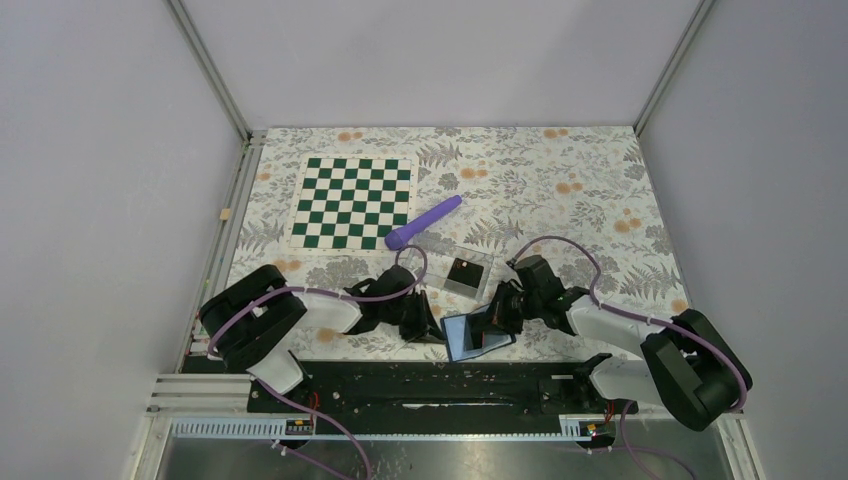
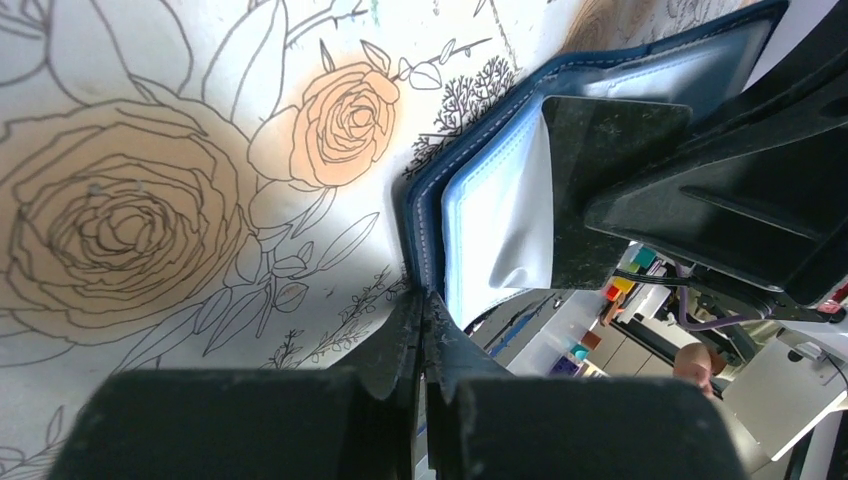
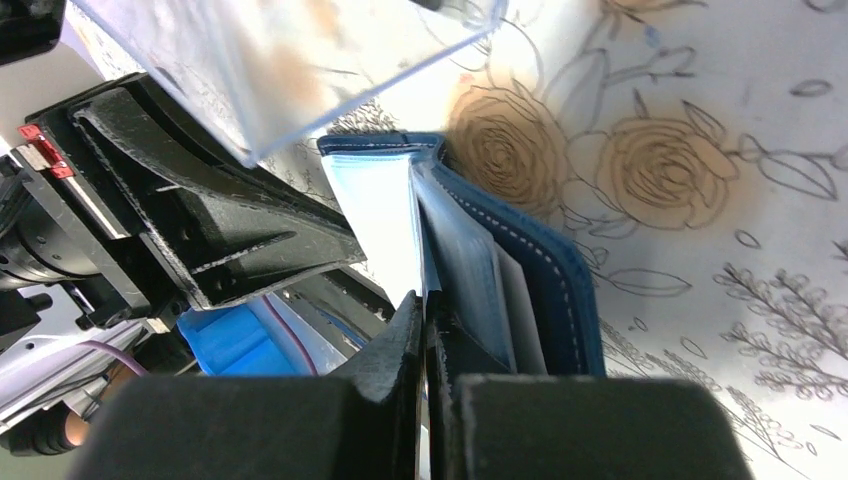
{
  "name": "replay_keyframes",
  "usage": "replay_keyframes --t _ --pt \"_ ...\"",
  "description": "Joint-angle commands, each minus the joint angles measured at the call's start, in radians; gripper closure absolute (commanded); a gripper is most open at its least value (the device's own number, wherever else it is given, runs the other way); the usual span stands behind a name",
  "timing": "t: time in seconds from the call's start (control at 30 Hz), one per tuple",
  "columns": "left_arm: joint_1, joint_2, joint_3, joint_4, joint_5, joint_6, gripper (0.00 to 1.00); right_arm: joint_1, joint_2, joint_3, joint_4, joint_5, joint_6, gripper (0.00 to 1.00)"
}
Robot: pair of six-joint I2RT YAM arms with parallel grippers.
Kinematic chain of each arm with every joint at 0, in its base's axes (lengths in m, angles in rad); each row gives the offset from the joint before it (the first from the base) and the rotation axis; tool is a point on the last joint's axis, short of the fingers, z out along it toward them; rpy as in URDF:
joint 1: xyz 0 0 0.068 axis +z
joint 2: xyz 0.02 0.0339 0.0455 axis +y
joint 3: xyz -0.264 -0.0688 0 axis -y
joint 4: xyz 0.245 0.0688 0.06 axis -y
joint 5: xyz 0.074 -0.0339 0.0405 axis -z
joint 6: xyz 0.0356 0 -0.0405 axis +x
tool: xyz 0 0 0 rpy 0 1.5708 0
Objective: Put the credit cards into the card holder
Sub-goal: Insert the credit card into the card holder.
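right wrist: right gripper [image 3: 425, 300] pinches seemingly an inner flap [image 3: 458, 262] of the card holder [image 3: 562, 272]; left gripper [image 2: 420, 300] pinches its edge.

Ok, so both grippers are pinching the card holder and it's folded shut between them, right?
Not folded shut. The top view shows the card holder spread open between the arms, its pale inside facing up. The rest stands: the left gripper and the right gripper are both pinching it.

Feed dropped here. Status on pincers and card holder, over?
Left pincer shut on card holder, navy edge. Right pincer shut on its inner leaf. Holder open between them. Clear tray close behind.
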Motion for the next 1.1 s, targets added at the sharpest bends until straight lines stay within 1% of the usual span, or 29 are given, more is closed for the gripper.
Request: replay_keyframes --t 0.0,0.13,0.37,0.47,0.6,0.7,0.83,0.9,1.0,1.07 --pt "-0.006 0.051 0.027 -0.099 -0.117 0.073 1.0 0.062 0.061 0.033 -0.033 -0.091 -0.039 1.0" --pt "-0.004 0.037 0.026 -0.109 -0.127 0.074 1.0 0.068 0.04 0.051 -0.094 -0.086 -0.064 1.0" --pt "0.012 0.028 0.06 -0.171 -0.147 0.114 1.0 0.066 -0.039 0.081 -0.229 -0.023 -0.087 1.0" --pt "0.019 0.033 0.074 -0.193 -0.146 0.136 1.0 0.067 -0.046 0.084 -0.242 -0.007 -0.091 1.0" --pt "0.026 0.037 0.098 -0.227 -0.151 0.157 1.0 0.066 0.001 0.09 -0.227 -0.028 -0.111 1.0" --pt "0.026 0.054 0.112 -0.216 -0.149 0.153 1.0 0.064 0.031 0.081 -0.206 -0.045 -0.131 1.0" --pt "0.026 0.099 0.139 -0.188 -0.136 0.146 1.0 0.056 0.058 0.045 -0.111 -0.081 -0.145 1.0" --pt "0.025 0.113 0.149 -0.165 -0.126 0.136 1.0 0.049 0.081 0.03 -0.047 -0.105 -0.144 1.0" --pt "0.024 0.123 0.157 -0.145 -0.115 0.119 1.0 0.026 0.103 -0.009 0.101 -0.14 -0.101 1.0" --pt "0.022 0.125 0.158 -0.14 -0.113 0.108 1.0 0.005 0.1 -0.023 0.143 -0.139 -0.082 1.0"
